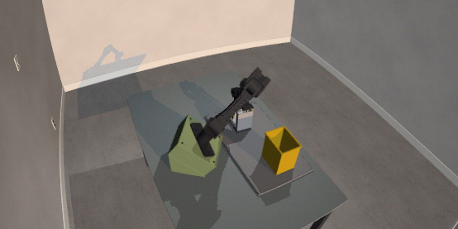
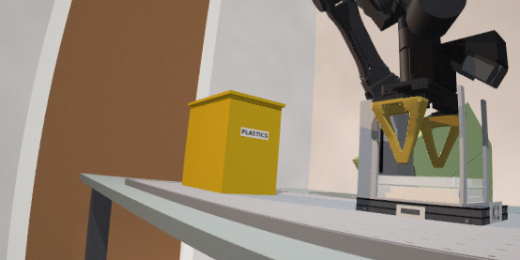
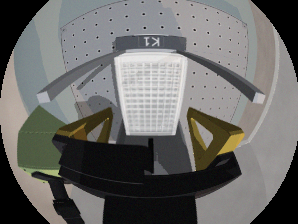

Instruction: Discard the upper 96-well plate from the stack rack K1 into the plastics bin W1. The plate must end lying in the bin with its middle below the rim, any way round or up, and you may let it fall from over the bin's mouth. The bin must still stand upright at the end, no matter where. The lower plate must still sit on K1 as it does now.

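Spread to its full width and holding nothing, the gripper (image 2: 419,131) hangs point-down inside the upright posts of stack rack K1 (image 2: 462,145), its two yellow triangular fingers (image 2: 399,129) above the plates without touching them. In the wrist view the upper 96-well plate (image 3: 149,92) lies directly below, its grid of wells showing between the fingers, one on either side of its near end. From the exterior view the stacked plates (image 2: 418,189) sit low in the rack on its black base, which carries the K1 mark. The yellow plastics bin W1 (image 2: 232,143) stands upright on the grey mat (image 1: 273,174), well apart from the rack. The arm's green pedestal (image 1: 183,157) sits on the table (image 1: 314,202).
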Tool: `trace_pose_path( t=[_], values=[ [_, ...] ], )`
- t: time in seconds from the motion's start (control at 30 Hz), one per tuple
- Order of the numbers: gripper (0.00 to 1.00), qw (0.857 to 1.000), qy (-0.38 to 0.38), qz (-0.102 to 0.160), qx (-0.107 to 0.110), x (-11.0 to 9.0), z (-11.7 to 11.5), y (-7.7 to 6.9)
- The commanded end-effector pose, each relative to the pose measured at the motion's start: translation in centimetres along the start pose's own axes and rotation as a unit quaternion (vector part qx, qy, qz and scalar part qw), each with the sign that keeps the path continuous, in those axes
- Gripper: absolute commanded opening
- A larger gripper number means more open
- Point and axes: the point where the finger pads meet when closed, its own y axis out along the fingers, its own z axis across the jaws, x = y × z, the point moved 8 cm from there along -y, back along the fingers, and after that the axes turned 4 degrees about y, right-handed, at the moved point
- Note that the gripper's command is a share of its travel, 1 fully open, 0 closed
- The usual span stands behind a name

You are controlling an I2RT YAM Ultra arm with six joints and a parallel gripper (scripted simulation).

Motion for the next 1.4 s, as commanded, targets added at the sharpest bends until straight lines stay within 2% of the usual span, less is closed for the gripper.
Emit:
trace_pose_path(
  t=[0.0, 0.43, 0.9, 0.93, 1.37],
  values=[
    [1.0, 1.0, 0.0, -0.008, -0.005, 0.3, -0.2, 0.0],
    [1.0, 1.0, 0.0, -0.008, -0.005, 0.3, -0.2, 2.2],
    [1.0, 1.0, 0.0, -0.008, -0.005, 0.3, -0.2, 2.4],
    [0.0, 1.0, 0.0, -0.008, -0.005, 0.3, -0.2, 2.4],
    [0.0, 1.0, 0.0, -0.008, -0.005, 0.3, -0.2, 2.4]
  ],
)
